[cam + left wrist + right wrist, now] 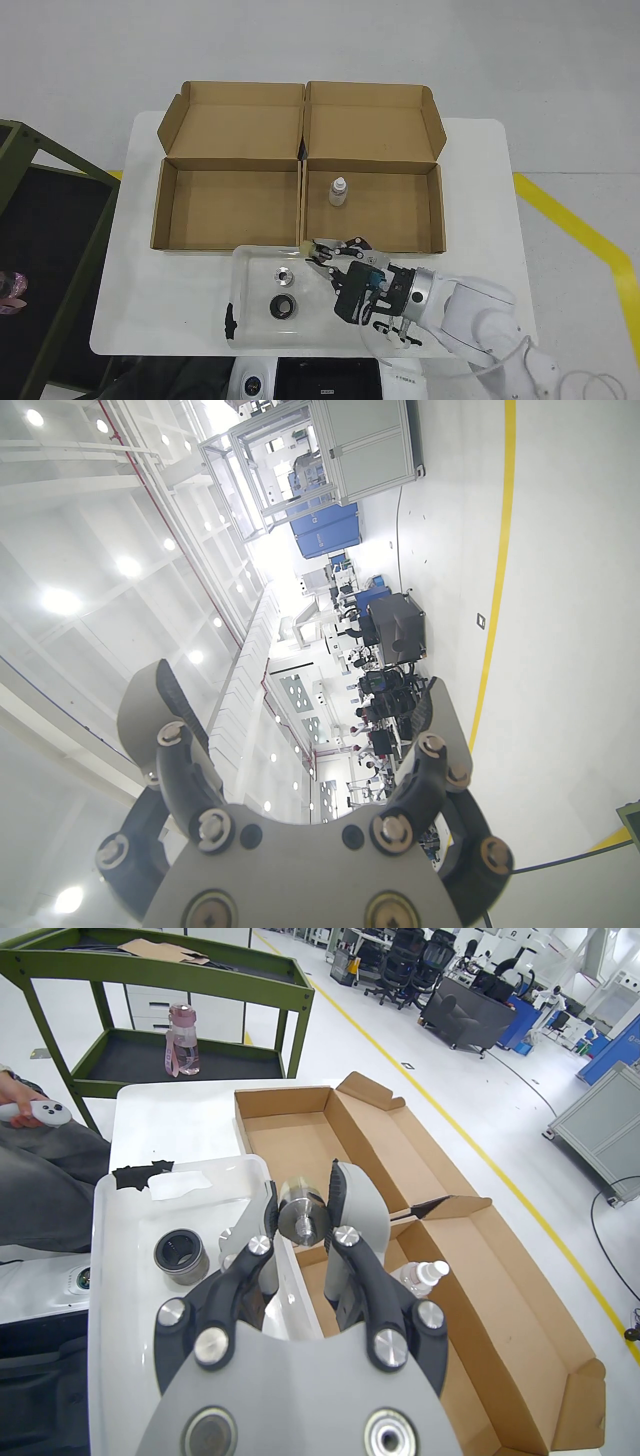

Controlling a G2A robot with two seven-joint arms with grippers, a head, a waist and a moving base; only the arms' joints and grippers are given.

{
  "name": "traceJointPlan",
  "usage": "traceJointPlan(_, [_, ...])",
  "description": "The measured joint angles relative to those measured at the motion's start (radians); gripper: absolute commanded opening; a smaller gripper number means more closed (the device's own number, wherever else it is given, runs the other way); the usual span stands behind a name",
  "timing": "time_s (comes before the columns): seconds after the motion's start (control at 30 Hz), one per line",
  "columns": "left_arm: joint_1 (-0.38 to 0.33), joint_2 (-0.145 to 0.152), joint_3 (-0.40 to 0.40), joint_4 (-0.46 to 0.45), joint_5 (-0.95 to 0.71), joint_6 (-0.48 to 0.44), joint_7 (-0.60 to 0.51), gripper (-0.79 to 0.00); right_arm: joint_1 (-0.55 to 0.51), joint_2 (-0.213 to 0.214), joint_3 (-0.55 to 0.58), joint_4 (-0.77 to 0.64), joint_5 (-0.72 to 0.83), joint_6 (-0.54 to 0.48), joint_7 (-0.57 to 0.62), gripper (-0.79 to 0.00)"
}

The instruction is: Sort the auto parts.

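My right gripper [301, 1214] is shut on a silver metal cylinder with a threaded stud [299, 1213], held above the far rim of the clear plastic tray [115, 1328], near the cardboard boxes. In the top view the right gripper [322, 252] sits at the tray's [250, 335] back right corner. A black ring bearing [181, 1258] [284, 307] and a small silver part [284, 277] lie in the tray. A small white bottle [339, 191] [419, 1277] stands in the right cardboard box [432, 215]. My left gripper [295, 705] is open, pointing roughly level across the hall, with nothing between its fingers.
The left cardboard box [165, 205] holds nothing I can see. Both boxes have lids folded back. A green cart [165, 988] with a pink bottle [181, 1040] stands beside the white table [140, 300]. A person's hand holding a controller [35, 1112] is at the table's side.
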Motion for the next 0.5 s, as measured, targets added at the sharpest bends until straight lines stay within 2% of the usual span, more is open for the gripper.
traceJointPlan(0.27, [0.0, 0.0, 0.0, 0.0, 0.0, 0.0, 0.0, 0.0, 0.015, 0.002, 0.047, 0.023, 0.041, 0.019, 0.025, -0.785])
traceJointPlan(0.5, [0.0, 0.0, 0.0, 0.0, 0.0, 0.0, 0.0, 0.0, 0.084, -0.001, 0.065, 0.099, 0.092, 0.036, 0.098, -0.785])
